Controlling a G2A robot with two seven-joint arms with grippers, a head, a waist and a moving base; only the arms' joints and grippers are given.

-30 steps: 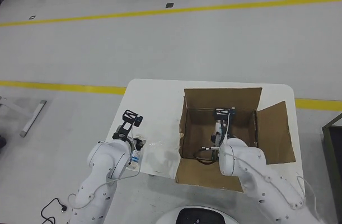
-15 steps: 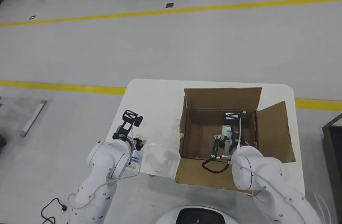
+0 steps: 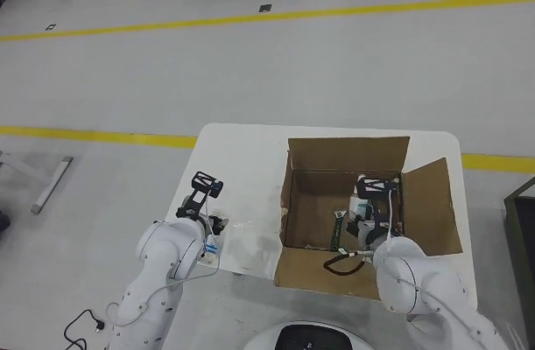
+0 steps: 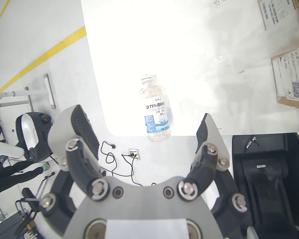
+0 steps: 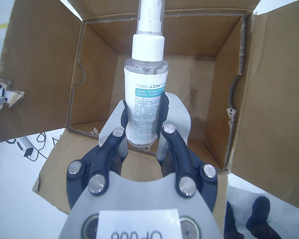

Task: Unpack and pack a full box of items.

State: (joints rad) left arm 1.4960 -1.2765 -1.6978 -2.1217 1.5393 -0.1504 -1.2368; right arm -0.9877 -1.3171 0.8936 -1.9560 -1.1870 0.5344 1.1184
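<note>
Right gripper (image 5: 144,118): fingers clamped on the lower body of the spray bottle (image 5: 147,85), held over the open cardboard box (image 5: 39,50). It has shifted rightward inside the box since a second ago. Left gripper (image 4: 142,118): fingers spread wide, holding nothing, above a clear bottle (image 4: 155,110) at the table's (image 4: 164,26) near left edge, well apart from the box.

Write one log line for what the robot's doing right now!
right gripper: shut on spray bottle, over open cardboard box | left gripper: open, facing clear bottle on white table
</note>
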